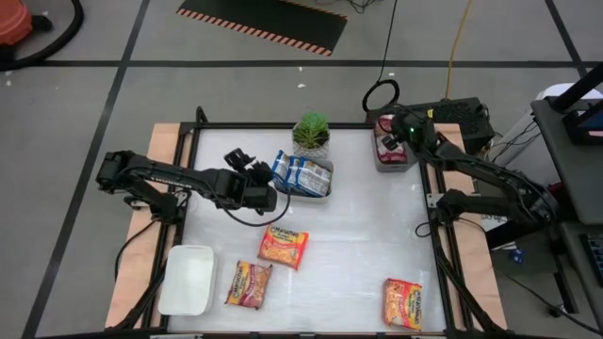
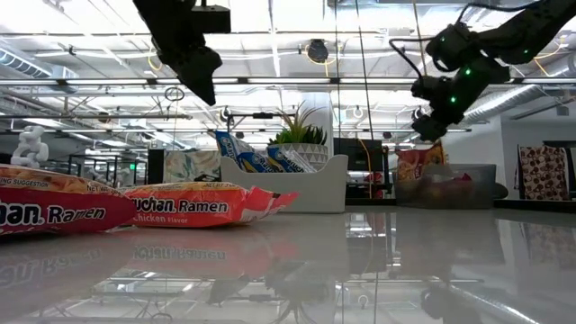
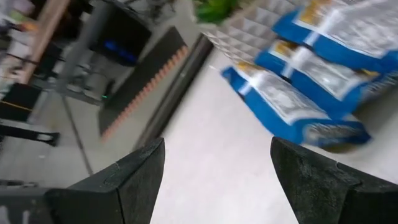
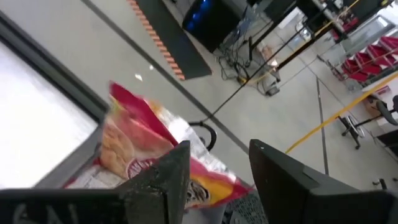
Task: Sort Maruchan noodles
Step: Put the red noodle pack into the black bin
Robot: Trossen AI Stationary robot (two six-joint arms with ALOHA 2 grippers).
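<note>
Blue-white Maruchan packets (image 1: 301, 174) lean stacked in a pale tray (image 1: 323, 191) by a potted plant (image 1: 312, 134). My left gripper (image 1: 252, 169) hovers just left of them, open and empty (image 3: 217, 146). Pink-red packets (image 1: 386, 146) sit in a grey tray (image 1: 407, 162) at the far right corner. My right gripper (image 1: 390, 132) hangs over that tray with its fingers apart (image 4: 219, 146). One pink-red packet (image 4: 140, 146) stands on edge in the tray below them (image 2: 418, 166). Three orange-red packets lie flat on the table (image 1: 284, 246), (image 1: 249, 283), (image 1: 402, 303).
A white tray (image 1: 187, 280) sits at the near left corner. The black frame rail (image 1: 438, 254) runs along the table's right edge. The white tabletop (image 1: 358, 226) is bare between the orange-red packets and the far trays.
</note>
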